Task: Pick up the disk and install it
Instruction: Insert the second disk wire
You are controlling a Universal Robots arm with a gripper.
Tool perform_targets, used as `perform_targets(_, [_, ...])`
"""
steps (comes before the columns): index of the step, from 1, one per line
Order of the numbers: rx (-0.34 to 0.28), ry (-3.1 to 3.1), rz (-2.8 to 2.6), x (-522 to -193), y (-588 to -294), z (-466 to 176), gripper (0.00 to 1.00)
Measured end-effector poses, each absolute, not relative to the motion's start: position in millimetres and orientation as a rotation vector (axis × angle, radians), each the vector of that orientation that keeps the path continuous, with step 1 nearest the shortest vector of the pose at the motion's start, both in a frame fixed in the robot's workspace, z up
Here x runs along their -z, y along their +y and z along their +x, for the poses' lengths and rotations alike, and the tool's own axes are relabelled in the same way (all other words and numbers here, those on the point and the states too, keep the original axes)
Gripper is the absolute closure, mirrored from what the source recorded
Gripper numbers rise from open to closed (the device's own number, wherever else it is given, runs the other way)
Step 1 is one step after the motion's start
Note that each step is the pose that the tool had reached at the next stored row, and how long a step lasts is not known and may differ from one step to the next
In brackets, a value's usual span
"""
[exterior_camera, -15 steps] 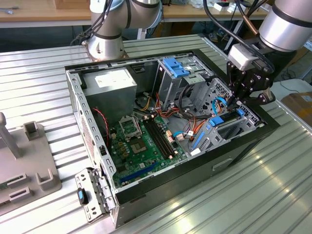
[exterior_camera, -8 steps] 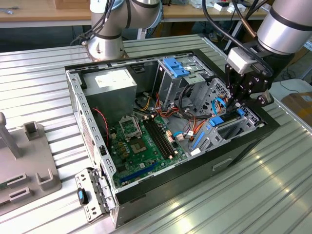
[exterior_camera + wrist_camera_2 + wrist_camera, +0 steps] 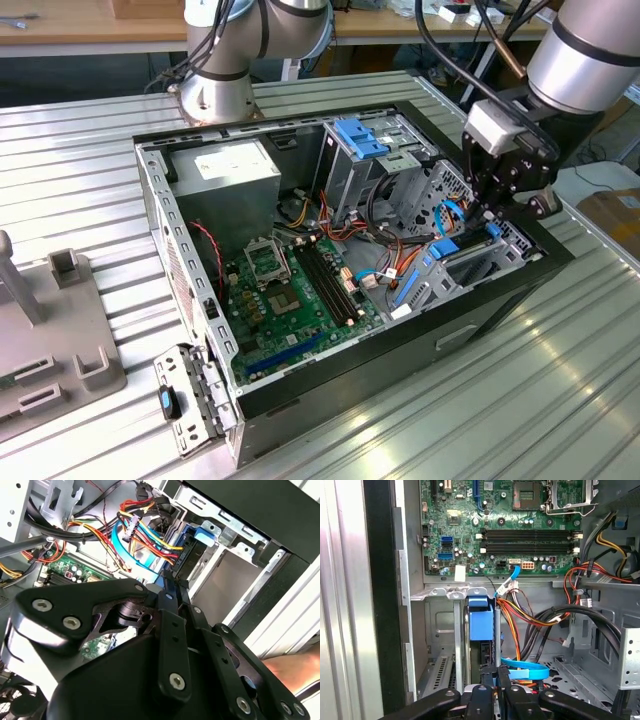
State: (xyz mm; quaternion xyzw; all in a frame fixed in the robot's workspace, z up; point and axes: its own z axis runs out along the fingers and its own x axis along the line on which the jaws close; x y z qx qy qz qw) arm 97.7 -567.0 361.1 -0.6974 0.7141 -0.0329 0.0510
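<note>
The disk (image 3: 481, 622) stands on edge in the drive bay at the open computer case's (image 3: 150, 190) end on the exterior view's right. Its bright blue tab points toward the motherboard (image 3: 510, 540), and its dark body (image 3: 485, 652) runs back to my gripper (image 3: 495, 672). The black fingers (image 3: 172, 625) sit close together, shut on the disk's near edge. In the second wrist view the blue-framed disk (image 3: 194, 540) lies just beyond the gripper (image 3: 169, 582), among coloured cables. In the exterior view the gripper (image 3: 492, 222) hangs over the bay, with the disk's blue rail (image 3: 447, 247) beside it.
A grey box with a white label (image 3: 232, 165) and a metal cage with a light-blue top (image 3: 362, 138) fill the case's far side. Orange, yellow and blue cables (image 3: 530, 625) crowd the bay. A grey fixture (image 3: 50, 330) sits at the exterior view's left. A person's arm (image 3: 295, 665) is outside the case.
</note>
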Motion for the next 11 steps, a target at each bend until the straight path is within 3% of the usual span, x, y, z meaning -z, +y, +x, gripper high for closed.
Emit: perform_targets(11, [0.115,2.144,-2.123,-359.2,-569.8,91.4,0.84])
